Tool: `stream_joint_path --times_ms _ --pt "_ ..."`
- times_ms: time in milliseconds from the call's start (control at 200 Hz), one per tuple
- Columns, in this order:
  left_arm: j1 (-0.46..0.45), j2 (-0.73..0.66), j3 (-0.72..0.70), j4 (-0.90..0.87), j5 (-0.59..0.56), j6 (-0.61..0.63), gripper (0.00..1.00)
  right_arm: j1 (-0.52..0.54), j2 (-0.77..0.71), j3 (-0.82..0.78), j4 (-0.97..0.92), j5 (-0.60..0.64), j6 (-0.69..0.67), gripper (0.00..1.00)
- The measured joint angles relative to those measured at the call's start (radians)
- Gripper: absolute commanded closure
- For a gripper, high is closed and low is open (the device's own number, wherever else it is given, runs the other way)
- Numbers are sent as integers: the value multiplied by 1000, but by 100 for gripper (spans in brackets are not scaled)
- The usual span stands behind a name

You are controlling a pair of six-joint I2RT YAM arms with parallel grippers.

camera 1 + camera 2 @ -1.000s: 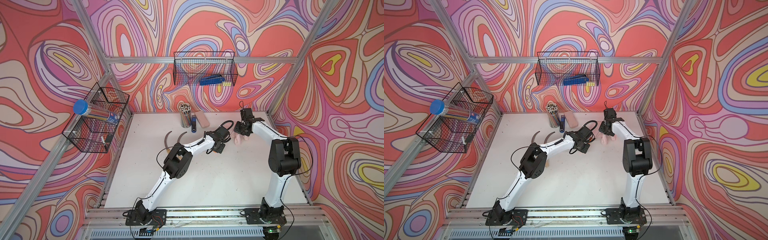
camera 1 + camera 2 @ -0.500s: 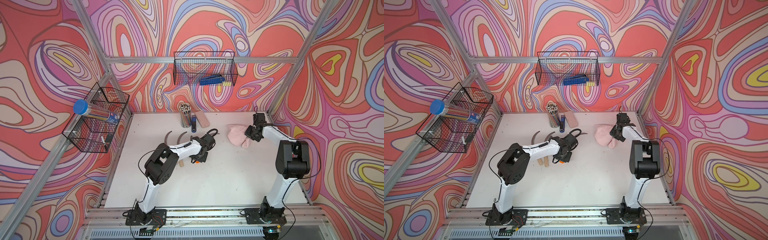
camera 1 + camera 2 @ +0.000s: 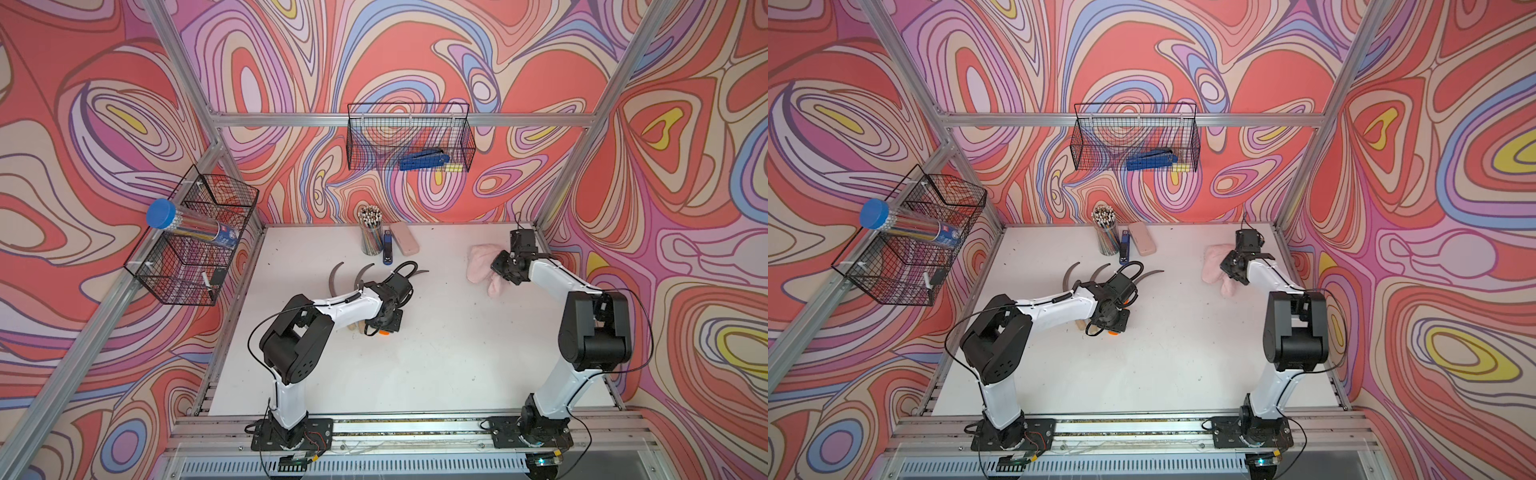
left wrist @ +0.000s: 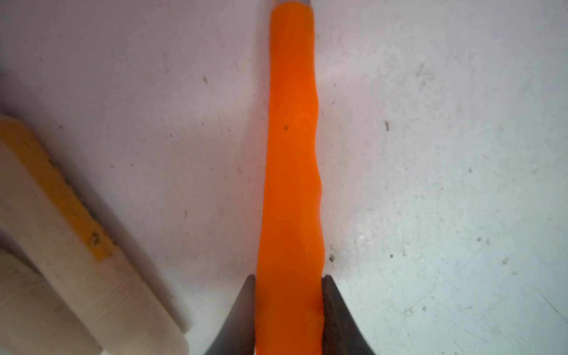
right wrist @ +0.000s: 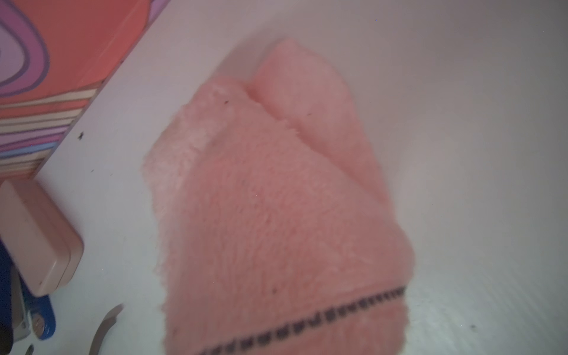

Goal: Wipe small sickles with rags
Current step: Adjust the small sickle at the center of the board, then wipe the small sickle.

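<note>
The left gripper (image 4: pixel 289 278) is pinching the orange sickle (image 4: pixel 292 147). This is a short tool with a smooth, wavy, bright orange handle and a thin curved grey metal blade. The gripper's two dark fingers (image 4: pixel 246 313) are pressing on both sides of the handle, at the bottom of the left wrist view. The sickle is lying on the white table (image 3: pixel 436 365), in the middle of both top views. Its long way is running from the handle, lower down, up to the blade, which is pointing to the upper right. Two wooden sickles (image 3: pixel 335 279) with pale round handles are lying just beside it on the left.

The pink rag (image 3: pixel 482 266) is soft and fuzzy, and it is sitting well apart on the right, at the right gripper (image 3: pixel 500 268). The cloth is hiding that gripper's fingers. They are pressed together and seem to be holding the rag's edge. I think the blade and the rag are needing to meet next.
</note>
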Motion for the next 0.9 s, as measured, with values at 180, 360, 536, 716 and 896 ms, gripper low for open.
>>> stream_joint_path --times_ms 180,360,536,716,896 --pt "-149 13 54 -53 -150 39 100 104 -9 69 16 -37 -61 100" --pt "-252 69 109 -136 -364 56 100 99 -42 80 15 -39 -102 100" --pt "-251 77 89 -145 -395 73 100 134 -67 111 23 -99 -138 100" --pt "-249 77 83 -143 -414 82 100 285 45 278 4 -170 -172 100" --pt "-249 77 83 -142 -419 82 100 348 160 278 17 -339 -139 100"
